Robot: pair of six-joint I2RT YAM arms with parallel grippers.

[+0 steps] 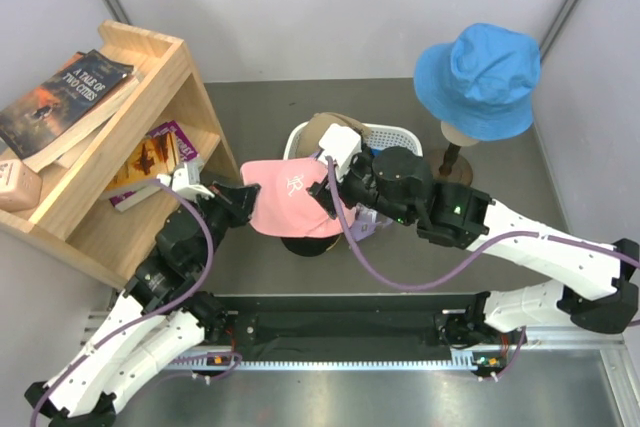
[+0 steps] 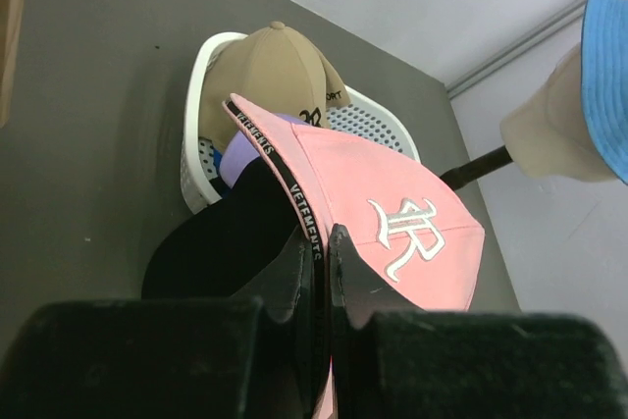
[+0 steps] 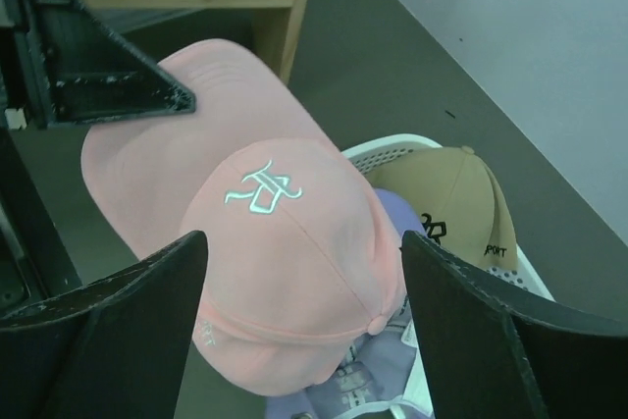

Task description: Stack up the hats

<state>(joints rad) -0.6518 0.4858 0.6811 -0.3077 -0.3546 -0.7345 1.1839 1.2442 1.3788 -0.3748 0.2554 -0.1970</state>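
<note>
The overhead view takes in the whole table: both arms reach in toward the pink cap (image 1: 290, 199), which sits in the middle over a black cap (image 1: 312, 244) whose dark edge shows just below it. Only the left wrist view shows the grip itself: the left gripper (image 2: 316, 260) has its two dark fingers pressed together on the pink cap's black-trimmed brim edge, pinching it with almost no gap. That same view shows the black cap lying under the pink one (a low dark mound on the grey table), and behind them the white basket (image 2: 199, 105) holding a tan cap (image 2: 270, 76) with a lavender cap (image 2: 245, 159) tucked beneath it.

The right wrist view gives what the others hide: the right gripper (image 3: 304, 282) stands with its jaws spread wide on either side of the pink cap's crown, neither finger pressing in, so it holds nothing. It also shows the white embroidered emblem on the crown and, below the pink cap, more of the lavender cap against the basket rim.

Around the work, the overhead view shows a wooden shelf (image 1: 165, 87) at the left with books (image 1: 65, 97) on it, and a blue bucket hat (image 1: 480, 82) on a cream mannequin head (image 1: 460, 135) at the right, standing just behind the right arm. From above, the right arm's wrist covers much of the basket.
</note>
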